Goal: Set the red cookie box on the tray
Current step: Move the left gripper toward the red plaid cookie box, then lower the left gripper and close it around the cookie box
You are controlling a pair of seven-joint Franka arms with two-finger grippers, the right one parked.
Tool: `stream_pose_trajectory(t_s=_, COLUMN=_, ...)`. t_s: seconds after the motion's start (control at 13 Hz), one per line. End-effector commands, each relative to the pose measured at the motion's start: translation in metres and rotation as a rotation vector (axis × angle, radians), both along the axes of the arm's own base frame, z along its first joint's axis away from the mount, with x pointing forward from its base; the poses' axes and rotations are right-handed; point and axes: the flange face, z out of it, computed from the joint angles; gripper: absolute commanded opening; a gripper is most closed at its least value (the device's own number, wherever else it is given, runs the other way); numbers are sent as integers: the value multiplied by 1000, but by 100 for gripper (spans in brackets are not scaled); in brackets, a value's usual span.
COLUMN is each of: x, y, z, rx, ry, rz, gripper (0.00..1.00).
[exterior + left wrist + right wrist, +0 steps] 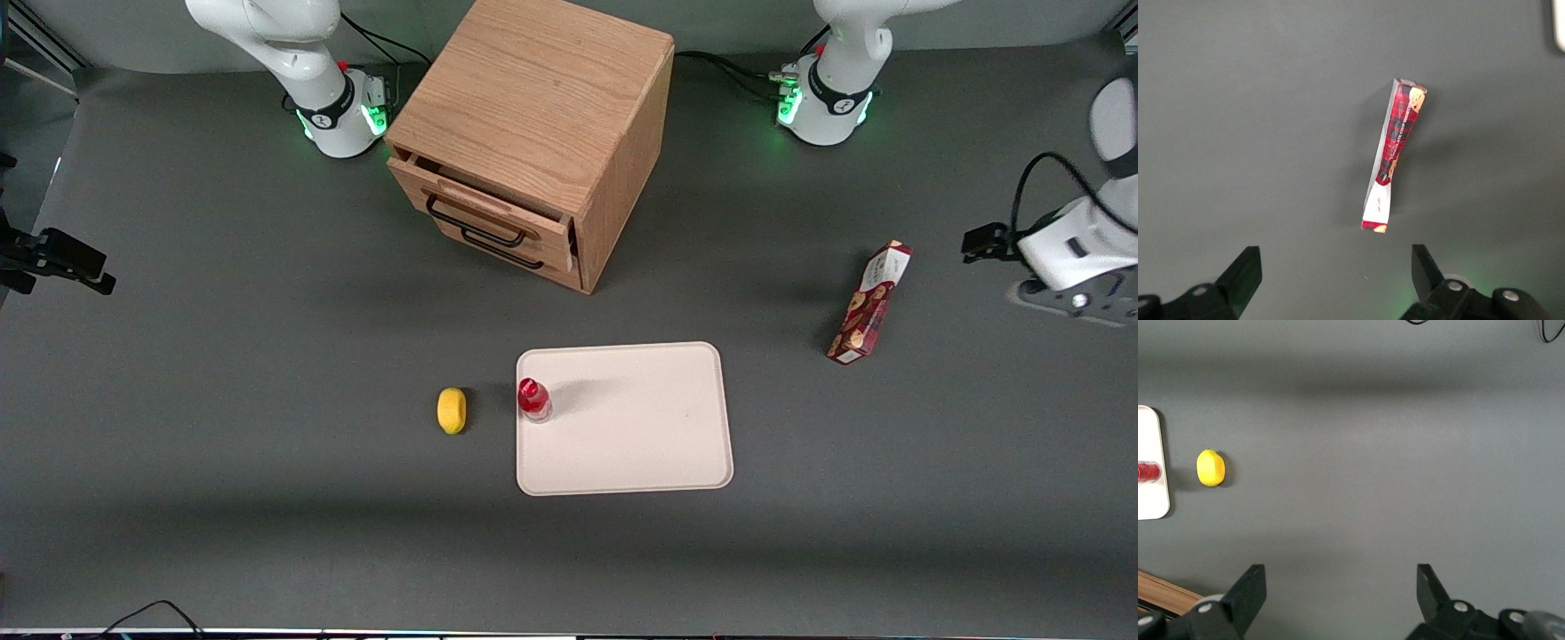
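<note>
One box (870,303) lay on the counter (267,498), well apart from the one tray (640,444) holding one bottle (534,399); one lemon (452,410), probably, sat beside it. The gripper (1338,270) hovered spread above the box, shown by both the front view and the left wrist view.

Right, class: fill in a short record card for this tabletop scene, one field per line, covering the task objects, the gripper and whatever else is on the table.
red cookie box: lying on the dark table, toward the working arm's end, apart from the tray
tray: cream-white, flat on the table, nearer the front camera than the cabinet
gripper: open, empty, above the table near the box, not touching it
bottle: red-capped, standing on the tray at its edge
lemon: yellow, on the table beside the tray
cabinet: wooden, top drawer slightly open
task status: box not yet picked up
</note>
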Motion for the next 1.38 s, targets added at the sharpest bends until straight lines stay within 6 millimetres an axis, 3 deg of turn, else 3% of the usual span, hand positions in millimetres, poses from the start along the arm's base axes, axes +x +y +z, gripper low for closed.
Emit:
stream_pose_trajectory(t_s=0.0, x=-26, y=-6, z=-61, rx=1, ry=-1, rz=-93, gripper=100)
stream_pose_trajectory(t_s=0.38, x=-56, y=-32, z=-162, rx=-46, ry=-46, rz=-174, gripper=100)
stream_pose_trajectory(t_s=0.62, x=-61, y=-42, z=-201, rx=-74, ry=-70, rz=-179, gripper=99)
stream_pose_trajectory(t_s=0.77, x=-60, y=-46, z=-223, rx=-84, ry=-96, rz=-189, gripper=84)
stream_pose_trajectory(t_s=0.85, x=-60, y=-49, z=-231, rx=-88, ry=-107, rz=-197, gripper=72)
stream_pose_trajectory(t_s=0.92, x=-60, y=-50, z=-235, rx=-90, ry=-110, rz=-199, gripper=56)
stream_pose_trajectory(t_s=1.08, x=-64, y=-50, z=-242, rx=-92, ry=-107, rz=-198, gripper=9)
stream_pose_trajectory(t_s=1.15, x=-64, y=-48, z=-243, rx=-91, ry=-106, rz=-195, gripper=0)
stream_pose_trajectory(t_s=1.31, x=-64, y=-46, z=-243, rx=-91, ry=-105, rz=-189, gripper=0)
